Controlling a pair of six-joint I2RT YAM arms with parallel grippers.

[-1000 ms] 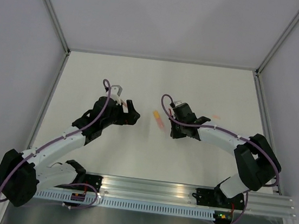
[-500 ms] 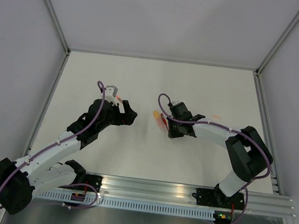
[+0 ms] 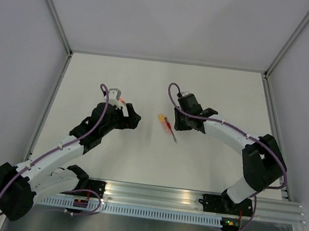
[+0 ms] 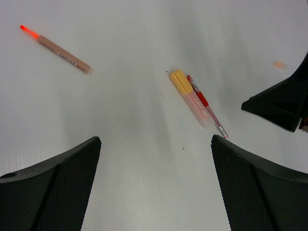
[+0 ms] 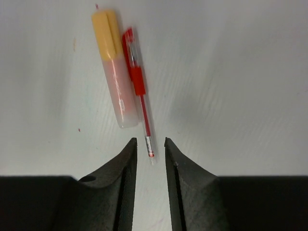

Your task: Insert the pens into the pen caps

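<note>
From above, the red pen and a yellow-capped pen are seen lying together on the table, just beside the right gripper. The left gripper is held well apart from them. Cap detail cannot be resolved here.

In the left wrist view, the left gripper is shown spread wide and empty. A peach pen with a bare red tip is revealed far off, and a small peach stub, possibly its cap, well apart from it. At least that insertion is judged undone.

In the right wrist view, the right gripper is seen narrowly parted, clasping nothing. The yellow cap looks seated; the red pen's fine tip appears capped.
</note>
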